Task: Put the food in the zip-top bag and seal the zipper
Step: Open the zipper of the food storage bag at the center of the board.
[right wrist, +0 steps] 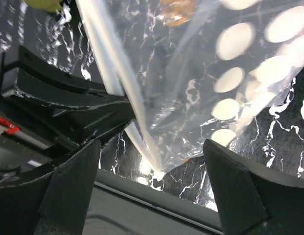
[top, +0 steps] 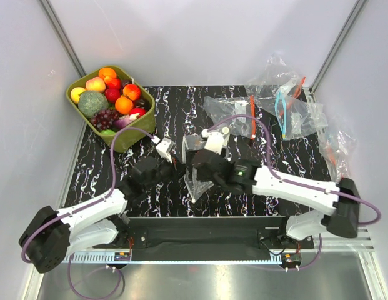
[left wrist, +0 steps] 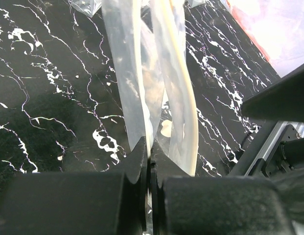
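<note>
My left jaws are shut tight on the edge of the dotted bag [left wrist: 129, 83]. My right jaws gape wide, holding nothing, straddling its zipper [right wrist: 120, 85], which runs near-to-far between them.

Item count
One zip-top bag [top: 195, 178], one green tub [top: 122, 142], roughly ten food pieces [top: 124, 104]; far right, at least three undotted bags [top: 287, 109].

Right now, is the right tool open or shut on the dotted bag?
Open. In its wrist view the right tool has its fingers wide apart; the dotted bag hangs between them, touching neither.
</note>
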### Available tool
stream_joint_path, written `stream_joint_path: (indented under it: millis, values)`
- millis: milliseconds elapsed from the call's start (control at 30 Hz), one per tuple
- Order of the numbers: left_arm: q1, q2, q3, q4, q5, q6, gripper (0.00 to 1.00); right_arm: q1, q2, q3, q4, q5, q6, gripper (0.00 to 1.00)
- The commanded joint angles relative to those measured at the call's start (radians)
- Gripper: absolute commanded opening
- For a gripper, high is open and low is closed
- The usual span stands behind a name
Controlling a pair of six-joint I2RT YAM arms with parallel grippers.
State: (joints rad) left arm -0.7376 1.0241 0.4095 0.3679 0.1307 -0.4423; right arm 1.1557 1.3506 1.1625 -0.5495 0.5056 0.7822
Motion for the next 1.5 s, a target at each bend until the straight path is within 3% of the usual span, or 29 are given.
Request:
stream_joint_path:
  millis: [0, 133, 233, 767, 1000, 1233, 1367, 1467]
  values:
    - [0.003, -0.022, 0.012, 0.062, 0.015, 0.005, 0.00, 0.050, 0.088, 0.116, -0.082, 0.119, 0.009, 0.89]
    - [0.003, -0.025, 0.012, 0.057, 0.014, 0.004, 0.00, 0.062, 0.139, 0.149, -0.105, 0.168, 0.035, 0.59]
    - [0.003, -0.025, 0.012, 0.055, 0.014, 0.004, 0.00, 0.061, 0.156, 0.149, -0.102, 0.192, 0.038, 0.47]
    - [0.004, -0.030, 0.011, 0.057, 0.035, 0.001, 0.00, 0.061, 0.298, 0.204, -0.191, 0.306, 0.066, 0.46]
    - [0.003, -0.013, 0.020, 0.046, 0.029, -0.003, 0.00, 0.061, 0.341, 0.270, -0.289, 0.401, 0.054, 0.35]
    - [0.003, -0.009, 0.032, 0.010, -0.022, -0.006, 0.00, 0.041, 0.352, 0.329, -0.489, 0.508, 0.097, 0.14]
    - [0.003, -0.002, 0.058, -0.064, -0.101, -0.021, 0.00, -0.010, 0.273, 0.263, -0.436, 0.456, -0.007, 0.00]
    - [0.004, 0.024, 0.113, -0.135, -0.128, -0.061, 0.00, -0.060, 0.230, 0.229, -0.414, 0.429, -0.092, 0.00]
